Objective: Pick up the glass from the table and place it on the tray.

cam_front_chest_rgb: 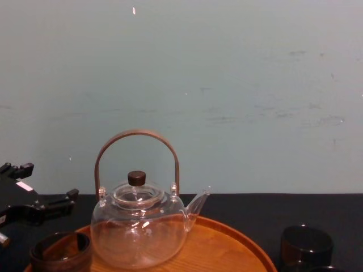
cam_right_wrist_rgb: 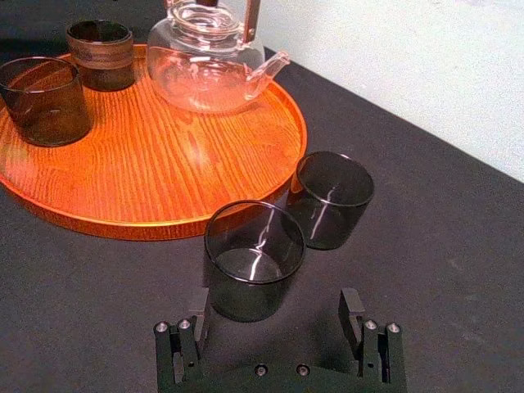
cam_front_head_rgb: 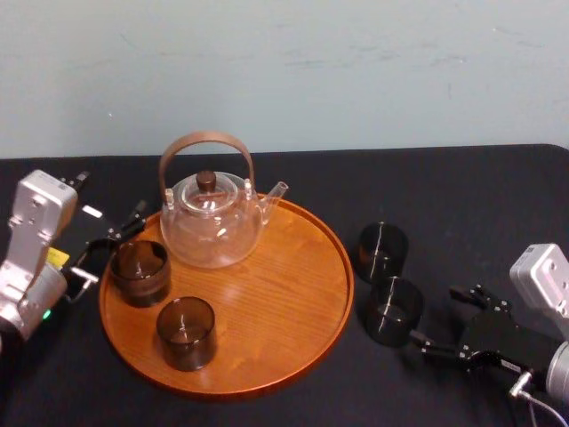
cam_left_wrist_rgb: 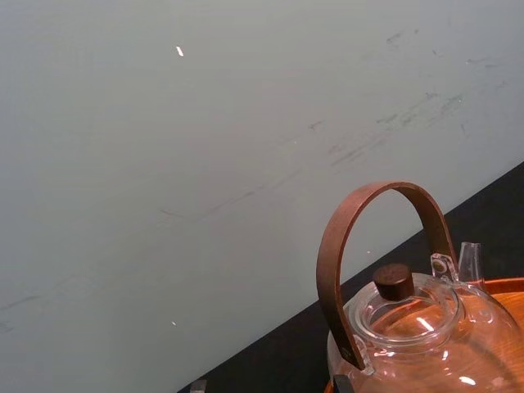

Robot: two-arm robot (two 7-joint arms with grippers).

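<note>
The glass (cam_right_wrist_rgb: 254, 260) we mean to lift stands upright on the black table (cam_front_head_rgb: 480, 205), off the tray (cam_front_head_rgb: 293, 311) and just beside its right rim, on the side nearer the robot. A second dark glass (cam_front_head_rgb: 382, 250) stands on the cloth just behind it, also close to the rim; in the head view the two seem almost to touch, though we cannot tell whether they do. The right gripper (cam_right_wrist_rgb: 274, 309) sits low over the table just to the right of the glass, its jaws spread wide and holding nothing. The glass stands at their mouth, closer to one finger than the other, and we see no grip on it. On the round wooden tray we see a clear glass teapot (cam_front_head_rgb: 212, 222) with a brown arched handle and a dark knob on its lid. In front of it stand a brown-banded cup (cam_front_head_rgb: 140, 271) near the left rim and another dark glass (cam_front_head_rgb: 186, 332) nearer the robot. The left gripper (cam_front_head_rgb: 111, 247) hangs at the tray's left edge beside the banded cup, its jaws also apart and empty.
</note>
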